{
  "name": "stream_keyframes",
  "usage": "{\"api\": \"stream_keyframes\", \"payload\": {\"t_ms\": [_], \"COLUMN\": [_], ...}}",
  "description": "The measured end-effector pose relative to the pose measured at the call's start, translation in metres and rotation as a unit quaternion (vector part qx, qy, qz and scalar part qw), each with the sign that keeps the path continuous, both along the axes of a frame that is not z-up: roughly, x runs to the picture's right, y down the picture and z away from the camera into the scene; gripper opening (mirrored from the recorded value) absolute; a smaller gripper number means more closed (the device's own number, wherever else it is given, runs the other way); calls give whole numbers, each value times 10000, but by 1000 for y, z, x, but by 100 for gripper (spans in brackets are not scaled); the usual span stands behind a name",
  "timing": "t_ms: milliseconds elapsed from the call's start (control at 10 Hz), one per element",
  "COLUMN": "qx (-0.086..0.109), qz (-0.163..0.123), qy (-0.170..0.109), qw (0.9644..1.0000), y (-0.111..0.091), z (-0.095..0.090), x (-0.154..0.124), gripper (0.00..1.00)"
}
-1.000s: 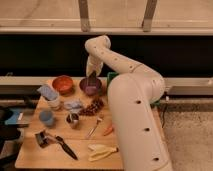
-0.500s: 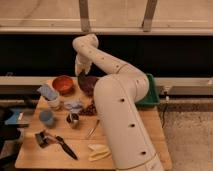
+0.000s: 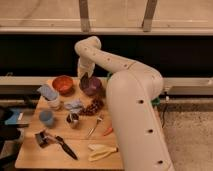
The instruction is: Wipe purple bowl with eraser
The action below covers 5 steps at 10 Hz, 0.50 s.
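Note:
The purple bowl [image 3: 92,86] stands at the back of the wooden table [image 3: 30,155], right of the orange-red bowl [image 3: 63,84]. My white arm curves up from the lower right and comes down over the table's back edge. My gripper [image 3: 84,78] hangs at the purple bowl's left rim. It is shut on a small dark block, the eraser [image 3: 84,81], which sits at the rim just over the bowl's inside. The arm's wrist hides part of the bowl's back edge.
On the table lie a grey-blue sponge [image 3: 47,92], a white cup [image 3: 54,103], a blue cup [image 3: 46,117], a metal cup [image 3: 73,120], grapes [image 3: 93,105], a crumpled cloth [image 3: 75,105], a black-handled tool [image 3: 56,143] and a banana [image 3: 100,151].
The arm has swung left from over the bowl's middle. The gripper rose a little, then came down at the purple bowl's left rim.

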State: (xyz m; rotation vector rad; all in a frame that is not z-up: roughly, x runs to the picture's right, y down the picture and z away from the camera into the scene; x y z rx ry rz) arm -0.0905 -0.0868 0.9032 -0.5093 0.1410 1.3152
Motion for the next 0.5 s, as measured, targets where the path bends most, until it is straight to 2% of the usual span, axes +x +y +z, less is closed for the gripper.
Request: {"api": "stream_keyframes", "payload": {"t_ms": [200,500], "qx": [-13,40], "qz": [181,303], "qy": [214,375], "qw": [9996,9988], "y": [3,-19], "z": [-5,2], "x": [34,53], "gripper": [12,12]}}
